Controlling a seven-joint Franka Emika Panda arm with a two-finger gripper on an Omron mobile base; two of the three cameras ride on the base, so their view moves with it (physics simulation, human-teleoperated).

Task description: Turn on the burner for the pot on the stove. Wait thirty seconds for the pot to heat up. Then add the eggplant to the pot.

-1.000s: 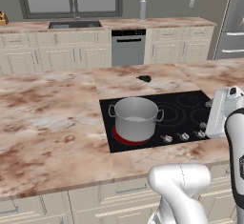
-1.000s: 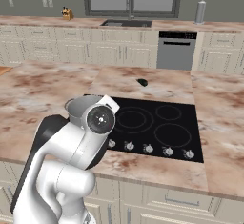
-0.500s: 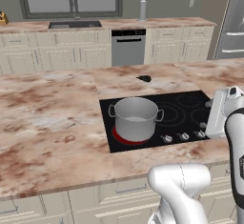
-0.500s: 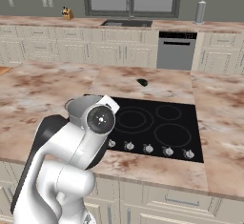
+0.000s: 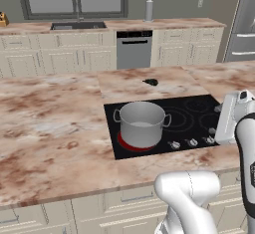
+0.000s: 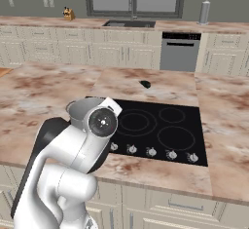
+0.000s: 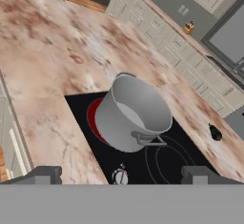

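The steel pot (image 5: 142, 123) sat on the red-glowing burner (image 5: 126, 145) (lidless), eggplant (image 5: 151, 82) at twelve o'clock, well apart; end effector (image 7: 121, 175) fingertips spread, pinching nothing.

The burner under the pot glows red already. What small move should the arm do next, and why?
Probably swing the pincer toward the eggplant. The burner glows red beneath the pot, so it looks on, and the eggplant lies on the counter beyond the stove, apart from the pot. The pincer seems open and holds nothing. Whether the wait is over cannot be seen.
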